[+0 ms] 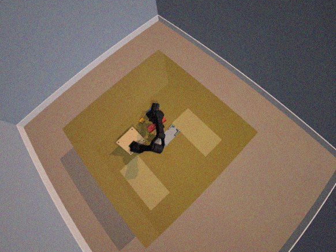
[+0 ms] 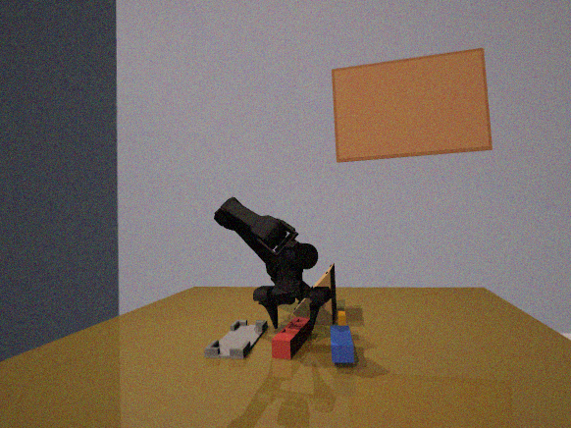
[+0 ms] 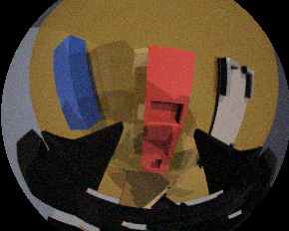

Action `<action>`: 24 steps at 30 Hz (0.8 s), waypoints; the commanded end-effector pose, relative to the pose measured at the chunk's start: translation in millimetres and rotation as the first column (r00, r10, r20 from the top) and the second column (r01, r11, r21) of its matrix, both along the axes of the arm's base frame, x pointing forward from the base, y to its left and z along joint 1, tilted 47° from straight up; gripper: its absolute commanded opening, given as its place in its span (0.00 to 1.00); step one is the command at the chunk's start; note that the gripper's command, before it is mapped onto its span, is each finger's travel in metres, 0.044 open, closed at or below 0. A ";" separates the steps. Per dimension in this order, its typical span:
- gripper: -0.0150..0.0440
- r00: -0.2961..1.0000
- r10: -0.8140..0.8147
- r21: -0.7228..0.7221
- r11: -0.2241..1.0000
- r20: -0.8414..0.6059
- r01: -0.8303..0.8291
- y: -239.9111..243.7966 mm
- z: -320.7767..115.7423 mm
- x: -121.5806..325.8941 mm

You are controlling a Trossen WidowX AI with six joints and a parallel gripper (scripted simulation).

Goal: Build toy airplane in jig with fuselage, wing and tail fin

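Note:
The red fuselage (image 1: 151, 128) (image 2: 282, 348) (image 3: 170, 75) lies on the table, sockets upward, outside the cradle. The grey cradle (image 1: 172, 131) (image 2: 239, 342) (image 3: 230, 116) is beside it and holds no part where visible. The blue wing (image 1: 148, 110) (image 2: 342, 346) (image 3: 77, 85) lies on the fuselage's other side. The small orange tail fin (image 1: 142, 120) (image 2: 341, 318) stands farther back in the exterior view; I cannot make it out in the wrist view. My gripper (image 2: 294, 329) (image 3: 159, 129) is open and empty, pointing down low over the fuselage, one finger toward each side. Whether the fingers touch it is unclear.
A tan panel (image 1: 128, 140) (image 2: 321, 285) with dark dots near its corners stands tilted behind the parts in the exterior view. The arm (image 1: 159, 127) covers part of the fuselage and wing in the top view. Pale patches (image 1: 197, 133) (image 1: 144, 182) show on the tabletop.

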State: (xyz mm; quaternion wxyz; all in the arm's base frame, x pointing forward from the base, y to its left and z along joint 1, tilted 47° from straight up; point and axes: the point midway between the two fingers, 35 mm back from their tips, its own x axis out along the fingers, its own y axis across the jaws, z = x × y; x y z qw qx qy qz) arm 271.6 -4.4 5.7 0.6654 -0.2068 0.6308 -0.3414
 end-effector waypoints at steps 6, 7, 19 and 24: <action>1.00 1.000 0.001 -0.009 1.000 -0.011 -0.001 -12.5 -10.5 -3.9; 1.00 1.000 0.001 -0.009 1.000 -0.011 -0.001 -13.7 -11.5 -4.1; 0.87 1.000 0.000 -0.011 1.000 -0.011 0.000 -22.6 -19.3 -5.4; 0.64 1.000 0.000 -0.011 1.000 -0.011 0.000 -22.6 -19.3 -5.4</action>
